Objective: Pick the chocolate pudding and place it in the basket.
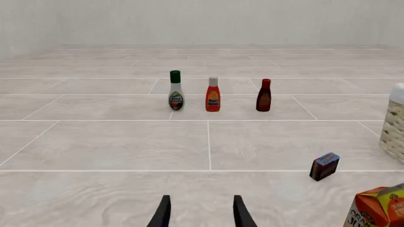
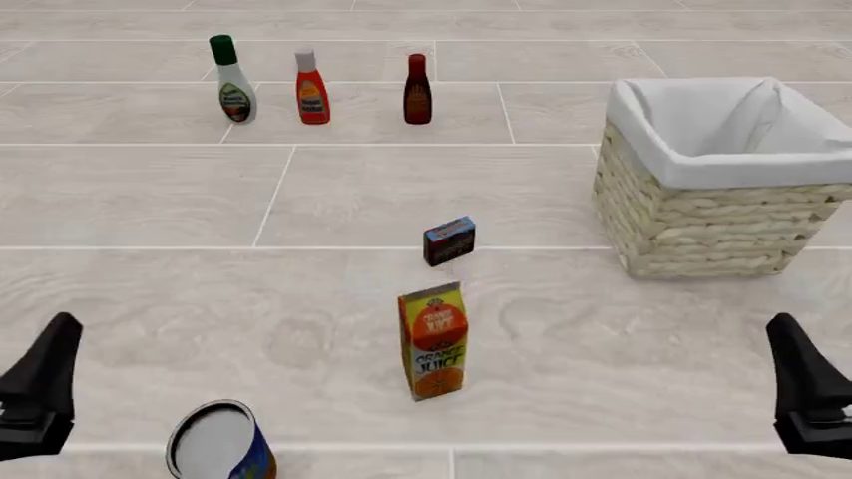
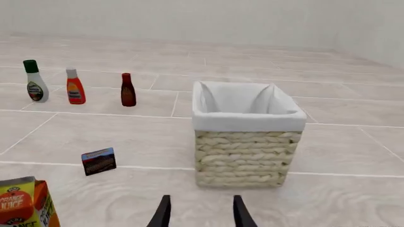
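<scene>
Fingers of the left gripper (image 1: 200, 213) and right gripper (image 3: 200, 212) are standing apart, holding nothing. The pudding (image 2: 450, 241) is sitting mid-table, left of the basket (image 2: 705, 230), with the juice carton (image 2: 433, 341) standing just nearer. Both arms are sitting low at the near edge, well apart from everything; three bottles (image 2: 311, 88) are lining the far side.

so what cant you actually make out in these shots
- Basket floor: front view, hidden behind its near wall and the white lining.
- Can: front view, cut off by the bottom edge; label unreadable.
- Orange juice carton: cut by the frame edge in both wrist views.
- Three bottles: labels too small to read.
- Chocolate pudding: print too small.
</scene>
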